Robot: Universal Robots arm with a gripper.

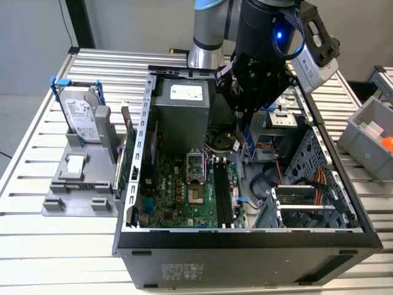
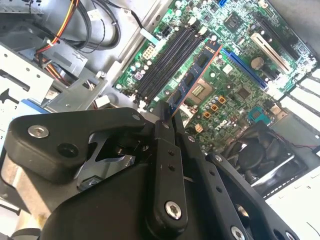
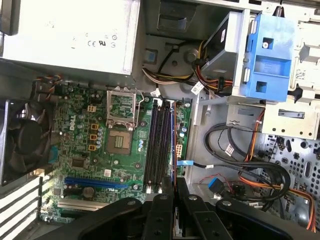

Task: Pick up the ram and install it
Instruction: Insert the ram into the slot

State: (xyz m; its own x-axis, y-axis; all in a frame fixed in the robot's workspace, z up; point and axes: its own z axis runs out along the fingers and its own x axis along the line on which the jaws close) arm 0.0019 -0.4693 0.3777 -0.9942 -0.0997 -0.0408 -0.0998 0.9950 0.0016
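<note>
My gripper (image 1: pixel 245 121) hangs over the open computer case (image 1: pixel 245 236), shut on the ram (image 1: pixel 249 141), a thin blue stick that points down toward the motherboard (image 1: pixel 178 190). In the second wrist view the ram (image 2: pixel 195 75) sticks out from between the black fingers (image 2: pixel 165 150) of the gripper (image 2: pixel 167 117), its edge above the black memory slots (image 2: pixel 167 62). The first wrist view shows the ram (image 3: pixel 172 145) edge-on as a thin blue line beside the slots (image 3: pixel 159 147), rising from the gripper (image 3: pixel 175 189). The slots (image 1: pixel 224 193) hold no stick.
A grey power supply (image 1: pixel 182 110) sits at the case's back. Orange and black cables (image 3: pixel 250 165) and a blue drive bracket (image 3: pixel 267 55) lie beside the slots. A fan (image 3: pixel 22 142) borders the board. A hard drive (image 1: pixel 83 117) stands in a grey holder on the exterior view's left; a grey bin (image 1: pixel 368 132) on its right.
</note>
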